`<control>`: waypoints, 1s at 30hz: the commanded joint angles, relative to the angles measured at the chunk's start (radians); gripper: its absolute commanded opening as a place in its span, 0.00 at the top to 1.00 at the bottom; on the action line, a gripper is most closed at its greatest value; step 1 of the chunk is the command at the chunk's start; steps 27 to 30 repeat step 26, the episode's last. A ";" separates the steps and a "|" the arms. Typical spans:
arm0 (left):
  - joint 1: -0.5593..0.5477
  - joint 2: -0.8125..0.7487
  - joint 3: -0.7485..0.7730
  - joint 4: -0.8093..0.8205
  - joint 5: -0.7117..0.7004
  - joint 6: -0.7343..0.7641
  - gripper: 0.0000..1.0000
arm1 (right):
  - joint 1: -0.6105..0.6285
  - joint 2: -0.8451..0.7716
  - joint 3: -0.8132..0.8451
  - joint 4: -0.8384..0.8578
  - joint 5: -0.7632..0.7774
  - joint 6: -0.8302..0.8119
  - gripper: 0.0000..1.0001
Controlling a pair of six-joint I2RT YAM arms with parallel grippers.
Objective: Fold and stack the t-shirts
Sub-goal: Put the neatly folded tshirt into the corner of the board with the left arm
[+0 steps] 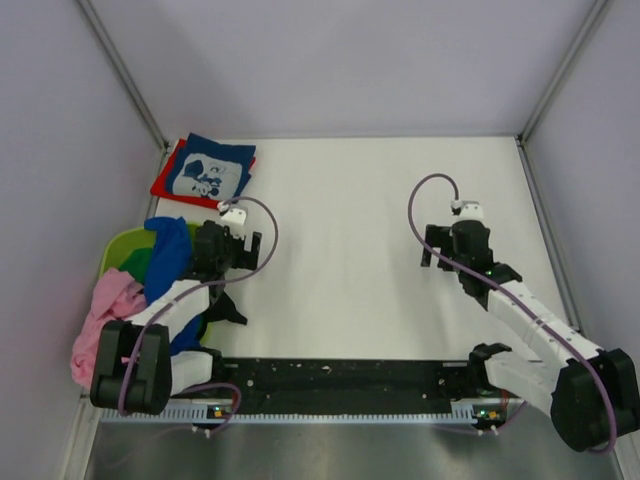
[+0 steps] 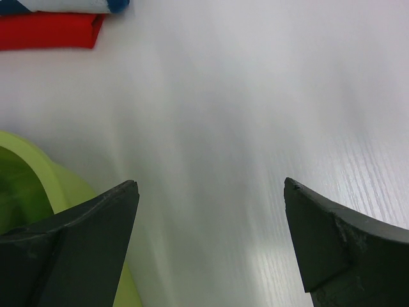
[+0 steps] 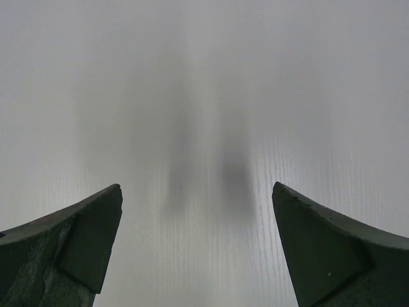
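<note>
The right gripper (image 3: 197,187) hangs over a bare white table (image 3: 204,70) with its jaws spread wide and nothing between them. Its two dark fingers (image 3: 77,246) enter the view at 8 o'clock and 4 o'clock, their tips pointing inward and up. Fine straight grain lines run across the table surface. A soft grey shadow (image 3: 185,160) lies at the centre and stretches toward 12 o'clock, blurred at its edges.

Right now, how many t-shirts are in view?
5. The navy tee lies folded atop the red tee far left; royal blue tee, green tee and pink tee spill from the basket. More may be hidden inside.
</note>
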 commanded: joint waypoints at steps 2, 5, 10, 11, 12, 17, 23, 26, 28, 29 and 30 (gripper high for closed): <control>0.004 0.024 0.006 0.087 -0.018 -0.028 0.01 | -0.010 -0.030 -0.006 0.064 0.028 0.012 0.01; 0.004 0.026 0.011 0.081 -0.013 -0.026 0.01 | -0.010 -0.033 -0.004 0.068 0.028 0.011 0.01; 0.004 0.028 0.009 0.082 -0.011 -0.025 0.01 | -0.010 -0.033 -0.009 0.071 0.027 0.008 0.01; 0.004 0.029 0.009 0.082 -0.011 -0.028 0.01 | -0.012 -0.033 -0.009 0.070 0.028 0.009 0.01; 0.004 0.031 0.011 0.081 -0.011 -0.026 0.01 | -0.012 -0.033 -0.009 0.070 0.028 0.008 0.01; 0.004 0.044 0.017 0.073 -0.015 -0.020 0.01 | -0.010 -0.030 -0.012 0.074 0.028 0.008 0.01; 0.004 0.041 0.006 0.085 -0.001 -0.008 0.01 | -0.010 -0.030 -0.013 0.077 0.028 0.008 0.01; 0.004 0.038 0.019 0.062 -0.004 -0.019 0.01 | -0.012 -0.031 -0.013 0.079 0.025 0.008 0.01; 0.004 0.038 0.019 0.062 -0.004 -0.019 0.01 | -0.012 -0.031 -0.013 0.079 0.025 0.008 0.01; 0.004 0.038 0.019 0.062 -0.004 -0.019 0.01 | -0.012 -0.031 -0.013 0.079 0.025 0.008 0.01; 0.004 0.038 0.019 0.062 -0.004 -0.019 0.01 | -0.012 -0.031 -0.013 0.079 0.025 0.008 0.01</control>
